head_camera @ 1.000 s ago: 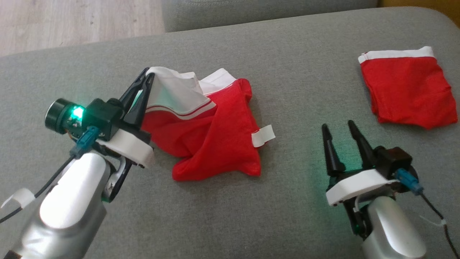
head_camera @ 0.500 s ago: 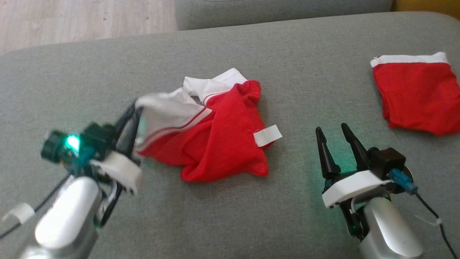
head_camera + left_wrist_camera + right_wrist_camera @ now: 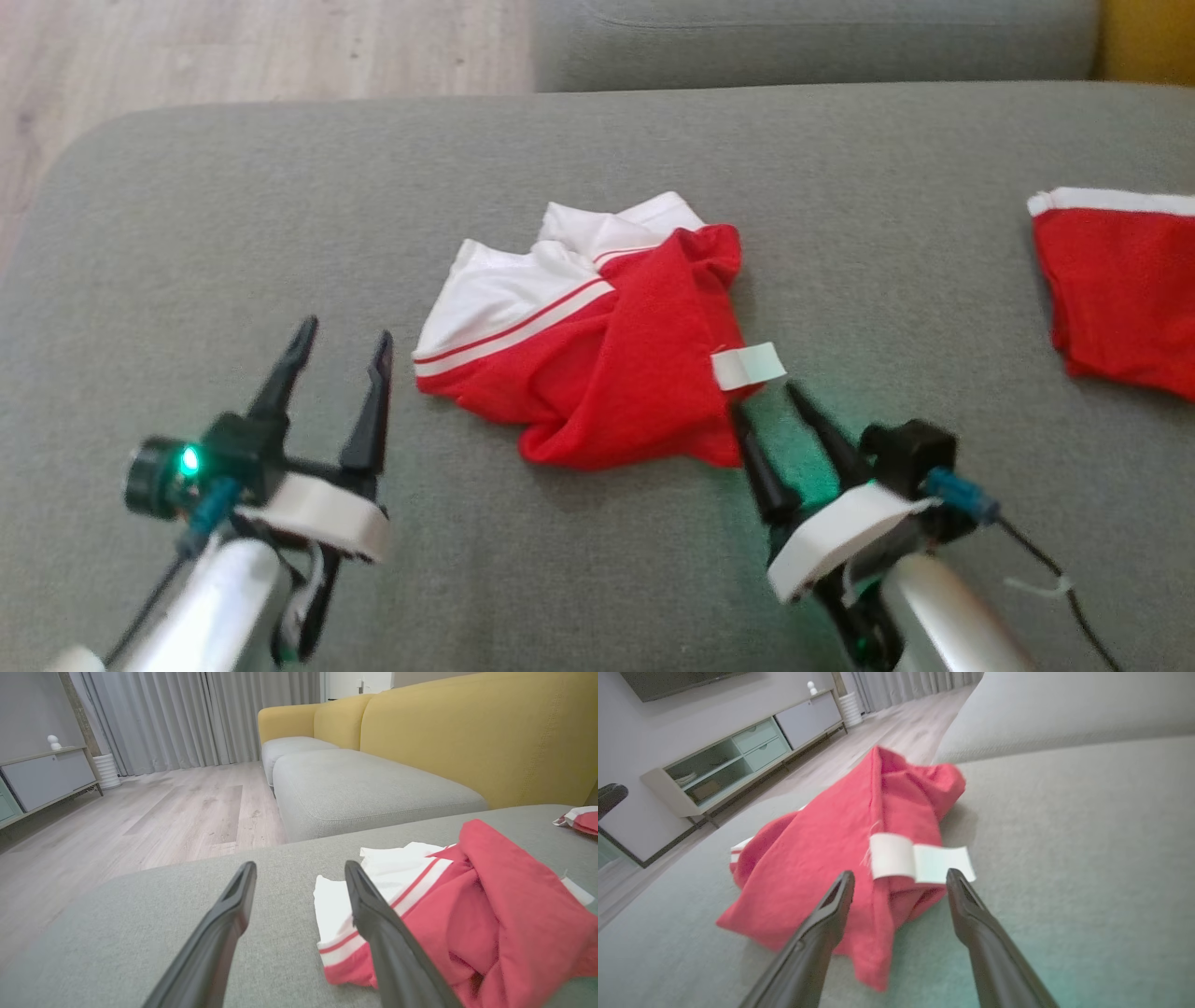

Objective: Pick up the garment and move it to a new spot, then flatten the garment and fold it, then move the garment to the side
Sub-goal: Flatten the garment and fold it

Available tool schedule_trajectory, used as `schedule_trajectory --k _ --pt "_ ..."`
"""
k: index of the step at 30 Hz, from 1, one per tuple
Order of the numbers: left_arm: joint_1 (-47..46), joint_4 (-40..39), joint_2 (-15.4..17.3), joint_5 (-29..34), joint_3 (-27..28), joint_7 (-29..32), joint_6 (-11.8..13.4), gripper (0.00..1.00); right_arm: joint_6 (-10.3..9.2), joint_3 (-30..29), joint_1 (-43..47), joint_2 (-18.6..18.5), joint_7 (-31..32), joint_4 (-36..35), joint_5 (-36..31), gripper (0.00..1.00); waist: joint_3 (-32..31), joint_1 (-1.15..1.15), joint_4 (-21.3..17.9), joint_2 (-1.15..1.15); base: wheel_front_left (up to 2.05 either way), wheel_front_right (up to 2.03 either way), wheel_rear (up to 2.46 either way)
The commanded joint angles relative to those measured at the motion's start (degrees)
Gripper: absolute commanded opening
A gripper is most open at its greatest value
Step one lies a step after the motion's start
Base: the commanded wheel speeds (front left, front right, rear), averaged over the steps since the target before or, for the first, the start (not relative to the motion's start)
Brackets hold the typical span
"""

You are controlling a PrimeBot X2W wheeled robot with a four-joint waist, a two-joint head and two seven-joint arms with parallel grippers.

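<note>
On the cushion (image 3: 280,215), garment (image 3: 616,373) released, left hand (image 3: 345,329) splayed wide, drawn back.

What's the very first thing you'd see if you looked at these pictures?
A scrunched-up red and white garment in the middle of the grey sofa cushion grabs the eye first. The left gripper and right gripper sit on either side of it, jaws open, the right one near its white tag. A second red garment lies flat at the far right.
</note>
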Motion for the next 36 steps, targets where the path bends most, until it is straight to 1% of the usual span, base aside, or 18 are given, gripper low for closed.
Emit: schedule_trajectory --k 1,5,9,13,14,15,16,23,26,27,30,32,35,36 --pt "-1.0 -2.0 0.9 -0.6 2.5 -0.8 0.6 1.00 -0.04 2.2 -0.1 0.3 0.7 -1.5 1.6 1.00 -0.3 0.00 0.9 0.00 0.00 0.00 0.00" --pt "0.3 -3.1 -0.2 -0.6 1.6 -1.4 1.0 1.00 -0.04 5.8 -0.3 -0.5 4.0 0.0 5.7 1.00 -0.6 0.00 2.3 0.00 0.00 0.00 0.00" --pt "0.6 -3.1 -0.8 -0.6 0.8 -1.5 0.8 1.00 -0.04 7.3 -1.4 -0.8 6.0 2.4 8.5 1.00 -0.9 0.00 3.5 0.00 0.00 0.00 0.00" --pt "0.8 -2.9 -1.1 -0.6 0.2 -1.5 0.8 1.00 -0.04 8.7 -2.9 -1.1 6.6 4.6 10.2 1.00 -0.9 0.00 4.1 0.00 0.00 0.00 0.00" --pt "0.9 -2.9 -1.1 -0.6 0.1 -1.5 0.8 1.00 -0.04 9.0 -3.3 -1.2 6.6 5.0 10.6 0.71 -0.9 0.00 4.2 0.00 0.00 0.00 0.00" --pt "0.9 -2.8 -1.1 -0.6 0.0 -1.5 0.8 1.00 -0.04 9.3 -3.7 -1.2 6.4 5.2 10.9 0.04 -1.0 0.00 4.2 0.00 0.00 0.00 0.00" --pt "1.0 -2.8 -1.1 -0.7 0.0 -1.5 0.8 1.00 -0.04 9.5 -4.1 -1.4 6.0 5.3 11.1 0.00 -1.0 0.00 4.2 0.00 0.00 0.00 0.00" --pt "1.8 -2.4 -1.2 -1.2 0.1 -1.9 1.3 1.00 -0.04 9.2 -5.1 -3.1 2.8 4.7 10.1 0.00 -1.8 0.00 2.6 0.00 0.00 0.00 0.00" --pt "2.1 -2.4 -1.5 -1.4 0.0 -2.1 1.3 1.00 -0.04 7.7 -5.3 -4.2 2.3 2.7 9.2 0.00 -2.4 0.00 1.6 0.00 0.00 0.00 0.00" --pt "2.3 -2.3 -1.7 -1.6 -0.1 -2.3 1.3 1.00 -0.04 6.2 -5.6 -5.4 2.7 0.3 8.4 0.00 -2.7 0.00 0.9 0.00 0.00 0.00 0.00" --pt "2.4 -2.4 -2.1 -1.7 -0.2 -2.6 1.5 1.00 -0.04 3.2 -7.0 -8.1 5.3 -4.5 6.4 0.00 -3.3 0.00 0.1 0.00 0.00 0.00 0.00" --pt "2.3 -2.5 -2.4 -1.8 -0.3 -2.7 1.5 1.00 -0.04 0.9 -8.7 -10.3 8.4 -8.0 4.6 0.00 -3.5 0.00 -0.3 0.00 0.00 0.00 0.00" --pt "2.0 -2.3 -3.0 -1.9 -0.5 -2.9 1.3 1.00 -0.04 -1.9 -12.0 -13.5 15.3 -12.3 2.1 0.00 -3.8 0.00 -0.4 0.00 0.00 0.00 0.00" --pt "2.0 -2.3 -3.0 -1.9 -0.5 -2.9 1.3 1.00 -0.04 -1.9 -12.0 -13.5 15.3 -12.3 2.1 0.00 -3.8 0.00 -0.4 0.00 0.00 0.00 0.00"
